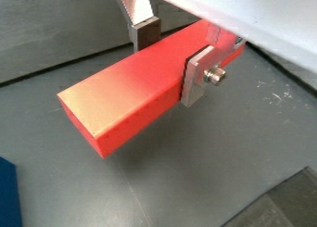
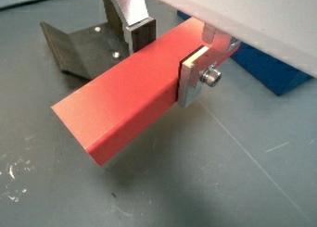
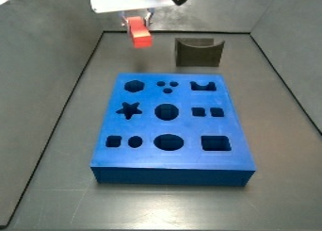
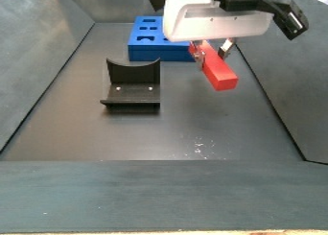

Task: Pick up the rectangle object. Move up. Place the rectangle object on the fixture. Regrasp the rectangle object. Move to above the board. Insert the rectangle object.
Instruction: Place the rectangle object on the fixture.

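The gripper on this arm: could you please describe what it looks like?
The gripper has two flat silver plate fingers with dark pads; a round silver bolt head sticks out of one plate. In a side view its body is a white housing with black parts on top.

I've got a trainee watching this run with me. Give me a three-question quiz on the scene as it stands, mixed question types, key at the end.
1. True or false: the claw is shut on the rectangle object.
2. Multiple choice: where is the rectangle object in a side view?
A. lying in the fixture's notch
B. held in the air, clear of the floor
C. seated in a hole of the board
3. Fill in: in a side view the fixture stands on the floor beyond the far edge of the blue ____.

Key: 1 true. 2 B. 3 board.
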### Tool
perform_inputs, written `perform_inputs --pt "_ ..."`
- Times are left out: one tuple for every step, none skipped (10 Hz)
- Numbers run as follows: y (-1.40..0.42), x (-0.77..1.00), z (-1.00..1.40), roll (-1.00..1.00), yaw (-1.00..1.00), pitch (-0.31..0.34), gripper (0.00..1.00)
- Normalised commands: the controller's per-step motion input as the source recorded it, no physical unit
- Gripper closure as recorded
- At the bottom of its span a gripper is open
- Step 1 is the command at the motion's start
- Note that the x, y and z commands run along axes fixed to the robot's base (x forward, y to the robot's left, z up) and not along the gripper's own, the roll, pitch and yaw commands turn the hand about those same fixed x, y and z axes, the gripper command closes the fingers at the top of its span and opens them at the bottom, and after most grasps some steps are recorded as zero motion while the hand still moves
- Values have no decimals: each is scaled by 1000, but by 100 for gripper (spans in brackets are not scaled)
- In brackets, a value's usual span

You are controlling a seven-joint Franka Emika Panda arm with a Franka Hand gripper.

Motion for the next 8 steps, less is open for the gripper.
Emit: perform_inputs --pt "3 -7 1000 10 17 23 100" --pt "6 -15 1000 25 11 36 100" --pt "9 -21 1000 44 4 44 100" --pt "12 -27 1000 70 -2 51 100" --pt "12 -32 1000 87 -1 56 100" --pt "13 -35 1000 108 5 61 100" --pt "7 -34 922 120 13 67 100" --pt "4 -29 814 132 20 70 100"
